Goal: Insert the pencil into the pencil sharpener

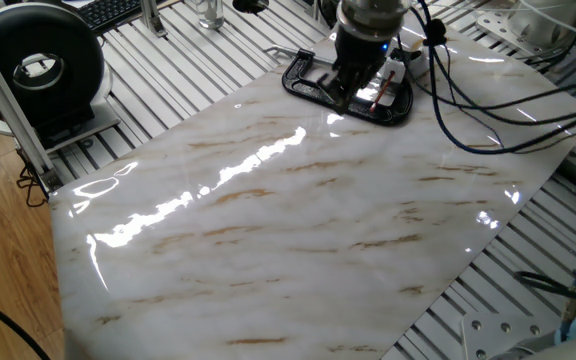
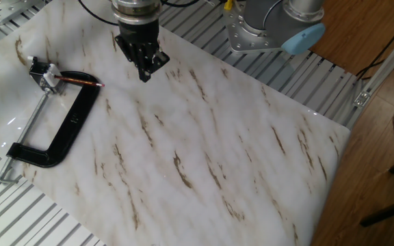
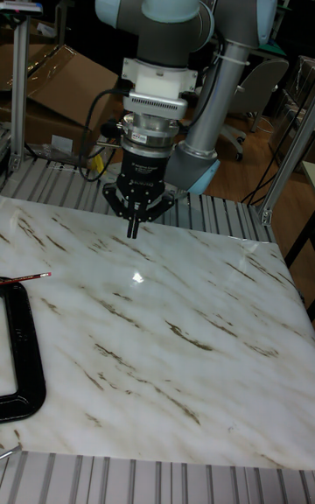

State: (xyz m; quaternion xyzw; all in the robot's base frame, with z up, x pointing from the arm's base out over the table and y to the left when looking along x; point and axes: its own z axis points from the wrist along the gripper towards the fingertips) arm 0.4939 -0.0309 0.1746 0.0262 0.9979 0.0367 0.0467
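On the left of the marble worktop (image 2: 204,171), the dark red pencil (image 2: 79,82) lies with one end in the pencil sharpener (image 2: 43,74), held by a black C-clamp (image 2: 63,133). To the right, well apart, the gripper (image 2: 144,76) hangs empty, fingers (image 3: 133,226) closed together.

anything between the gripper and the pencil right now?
Nothing. In one fixed view, only bare marble tabletop lies between the gripper and the pencil, whose far end sits in the sharpener held by the black C-clamp.
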